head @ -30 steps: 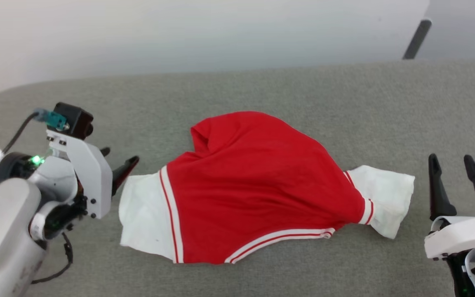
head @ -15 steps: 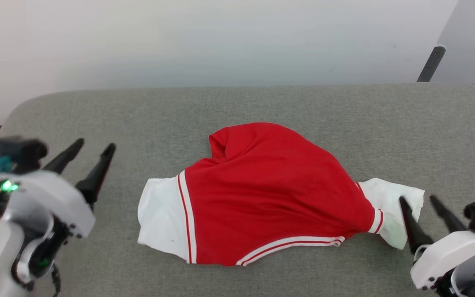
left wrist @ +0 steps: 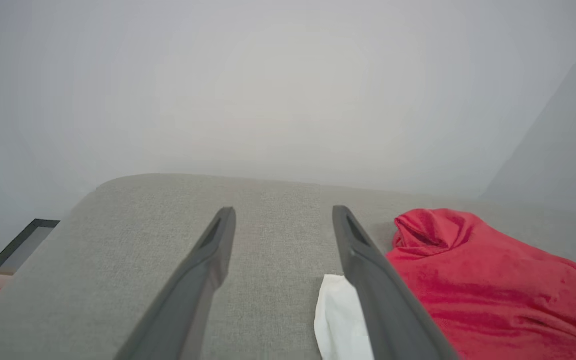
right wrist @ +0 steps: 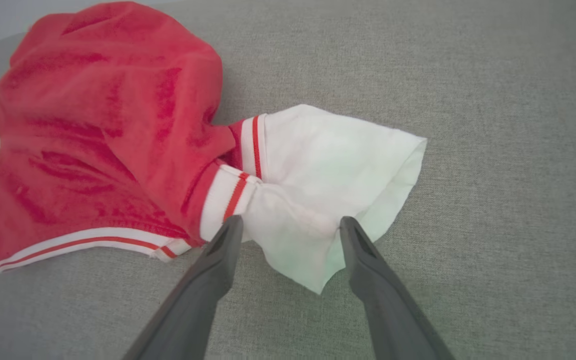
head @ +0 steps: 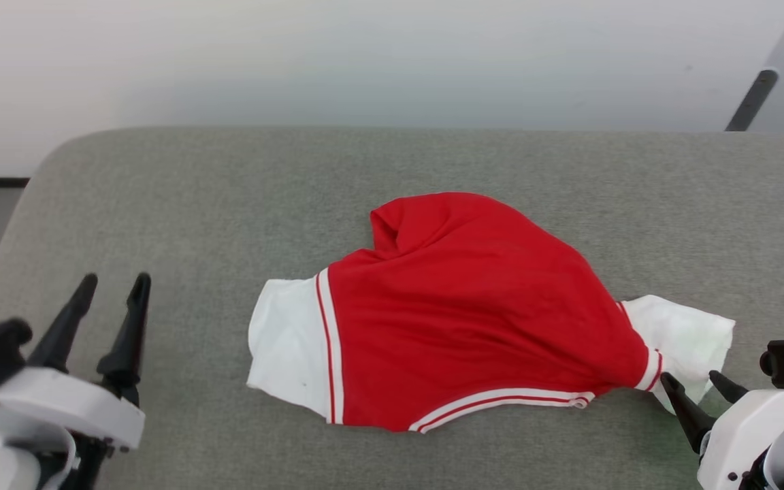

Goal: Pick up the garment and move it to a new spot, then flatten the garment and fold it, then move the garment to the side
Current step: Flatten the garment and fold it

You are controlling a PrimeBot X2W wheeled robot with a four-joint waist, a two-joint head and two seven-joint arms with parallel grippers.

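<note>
Right claw (right wrist: 290,220): fingers spread to a moderate gap, nothing gripped. The tips sit on either side of the lower corner of the right sleeve (right wrist: 338,160), at or just above the cloth. I cannot tell whether they touch.

Left claw (head: 115,278): fingers likewise apart and empty. It hangs over the bare surface (head: 229,190) towards its left edge, well apart from the left sleeve (head: 286,340).

Shirt (head: 474,320): lies about the middle of the surface, somewhat to the right and well clear of the far edge. The red body is humped, with a rolled fold on its far side. The striped neckline band faces the near side. Both white sleeves stick out sideways, the right one crumpled.

Progress, as judged:
- Pick-up and move: not in hand. No cloth is held or lifted, and the right claw looks placed to take the sleeve.
- Flattening: not done.
- Folding: not done.
- Moving aside: not done.

Nearly the whole task appears outstanding.
</note>
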